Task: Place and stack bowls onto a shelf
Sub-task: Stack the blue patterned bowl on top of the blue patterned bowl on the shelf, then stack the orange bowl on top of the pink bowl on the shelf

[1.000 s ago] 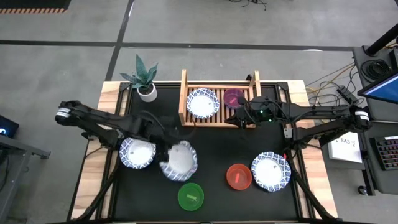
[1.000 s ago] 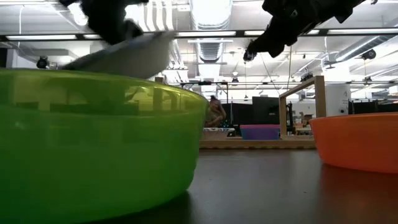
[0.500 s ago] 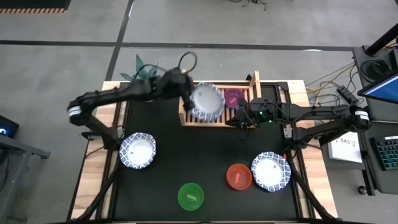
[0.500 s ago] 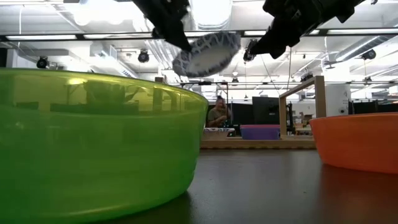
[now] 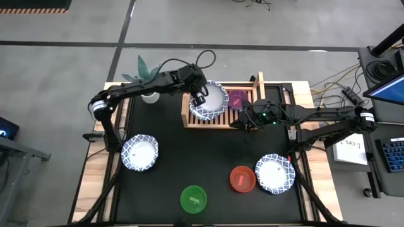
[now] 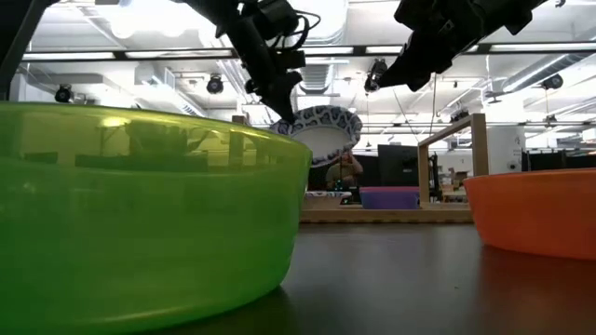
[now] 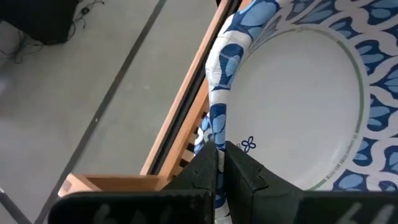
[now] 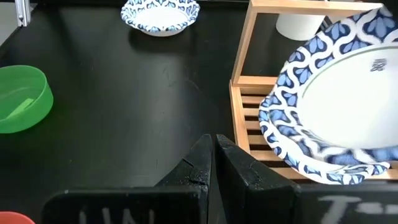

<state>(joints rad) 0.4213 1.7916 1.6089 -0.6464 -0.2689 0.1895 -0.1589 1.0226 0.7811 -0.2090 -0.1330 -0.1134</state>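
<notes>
My left gripper point(image 5: 201, 94) is shut on a white bowl with a blue patterned rim point(image 5: 213, 101), held tilted just above another such bowl point(image 8: 298, 155) on the wooden shelf point(image 5: 187, 116). A magenta bowl point(image 5: 237, 99) also sits on the shelf. My right gripper point(image 5: 243, 121) hovers shut at the shelf's near right corner, touching nothing. On the table rest two more white bowls point(image 5: 139, 152) point(image 5: 275, 174), a red bowl point(image 5: 242, 179) and a green bowl point(image 5: 194, 198). No teal bowl shows. My left gripper pinches the white bowl's scalloped rim point(image 7: 216, 134) between its two fingers, one finger point(image 7: 249, 177) on the inner side and one on the outer. The fingers point(image 6: 279, 98) come from above and the table's left, slanting down. The bowl point(image 6: 321, 130) hangs tilted, clear of the shelf.
A small plant in a white pot point(image 5: 149, 94) stands at the table's far left, partly under my left arm. The shelf's raised side rail point(image 5: 260, 85) stands by the magenta bowl. Bare black table point(image 5: 208, 151) lies between the shelf and the near bowls.
My left gripper has carried the white bowl from the near left of the table up and toward the far edge, over the shelf, then lowered it toward the bowl lying there. The bowl has stayed tilted in the hold.
</notes>
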